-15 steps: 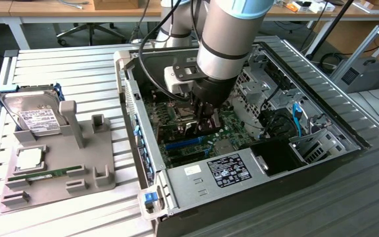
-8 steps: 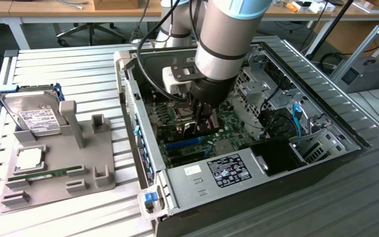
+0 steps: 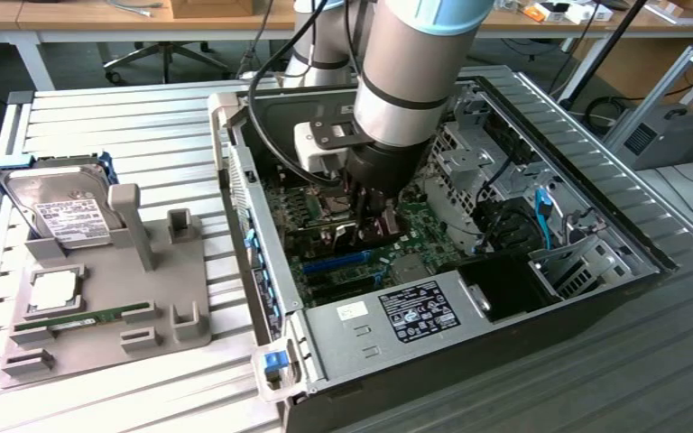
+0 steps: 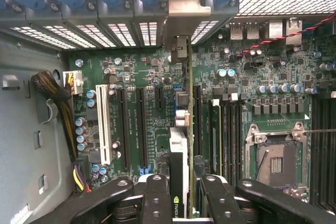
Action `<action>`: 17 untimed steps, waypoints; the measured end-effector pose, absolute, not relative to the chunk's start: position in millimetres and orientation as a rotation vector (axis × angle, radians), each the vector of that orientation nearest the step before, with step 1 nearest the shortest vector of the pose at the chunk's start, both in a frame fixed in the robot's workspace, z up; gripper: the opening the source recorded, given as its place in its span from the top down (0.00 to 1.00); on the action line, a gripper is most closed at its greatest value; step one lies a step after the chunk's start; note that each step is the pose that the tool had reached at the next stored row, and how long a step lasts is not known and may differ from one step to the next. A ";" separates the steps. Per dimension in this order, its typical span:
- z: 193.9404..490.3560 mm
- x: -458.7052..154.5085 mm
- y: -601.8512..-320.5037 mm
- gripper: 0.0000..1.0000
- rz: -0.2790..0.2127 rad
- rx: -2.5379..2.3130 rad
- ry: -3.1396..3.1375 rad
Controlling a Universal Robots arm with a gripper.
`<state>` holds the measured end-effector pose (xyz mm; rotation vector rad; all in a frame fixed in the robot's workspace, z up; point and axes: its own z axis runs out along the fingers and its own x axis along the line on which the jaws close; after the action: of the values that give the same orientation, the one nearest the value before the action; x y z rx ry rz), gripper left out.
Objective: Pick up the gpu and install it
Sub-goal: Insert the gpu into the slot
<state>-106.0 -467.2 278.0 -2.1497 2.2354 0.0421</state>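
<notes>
The thin green-and-black gpu card [image 4: 180, 145] is gripped edge-on by the claw [image 4: 181, 184], over the green motherboard [image 4: 142, 77] at the exterior view's centre.

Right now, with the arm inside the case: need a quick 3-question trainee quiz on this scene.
1. True or false: the gripper is closed on the gpu, holding it edge-on over the motherboard.
2. Where is the hard drive? A) in a drive bay of the case; B) on the grey fixture at the exterior view's left, outside the case; C) lying on the motherboard.
3. Fill in: the CPU socket on the motherboard is ____ (empty or filled).

Key: 1 true; 2 B; 3 empty.
</notes>
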 end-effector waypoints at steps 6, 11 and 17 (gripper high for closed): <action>277.9 -109.2 -467.2 0.73 0.040 -2.151 2.236; 276.8 -111.5 -467.1 0.73 0.040 -2.151 2.236; 275.8 -112.4 -466.8 0.73 0.040 -2.151 2.236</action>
<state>-112.4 -466.8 275.8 -2.1506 2.2363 0.0398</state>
